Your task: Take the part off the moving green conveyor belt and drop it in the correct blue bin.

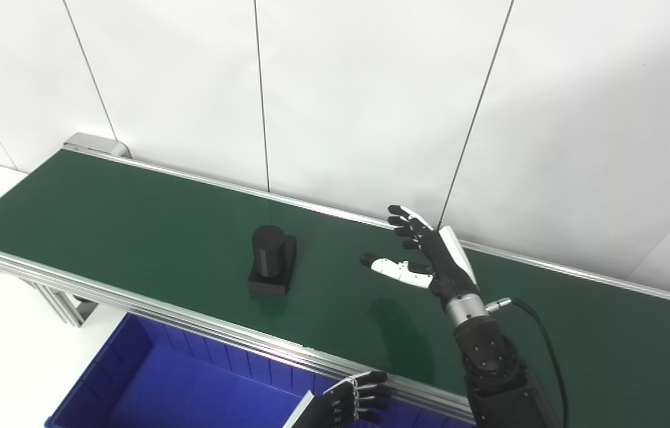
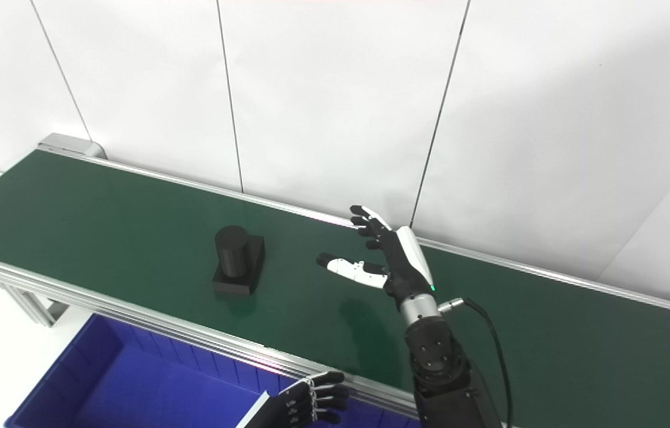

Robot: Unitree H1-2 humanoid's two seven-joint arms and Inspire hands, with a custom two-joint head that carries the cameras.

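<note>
Nothing is picked yet: your black part point(image 1: 273, 260) sits untouched on the green conveyor belt point(image 1: 132, 208), with the blue bin point(image 1: 150, 380) below at its 7 o'clock. Your left hand point(image 1: 351, 401) waits open over the bin, holding nothing. Your right hand point(image 1: 427, 255) hovers spread wide and empty at the part's 3 o'clock, thumb toward it.

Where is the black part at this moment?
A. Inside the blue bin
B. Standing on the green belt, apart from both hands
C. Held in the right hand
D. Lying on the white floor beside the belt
B. The black part stands on the green belt, with bare belt between it and the open right hand; the left hand is low over the blue bin.
</note>
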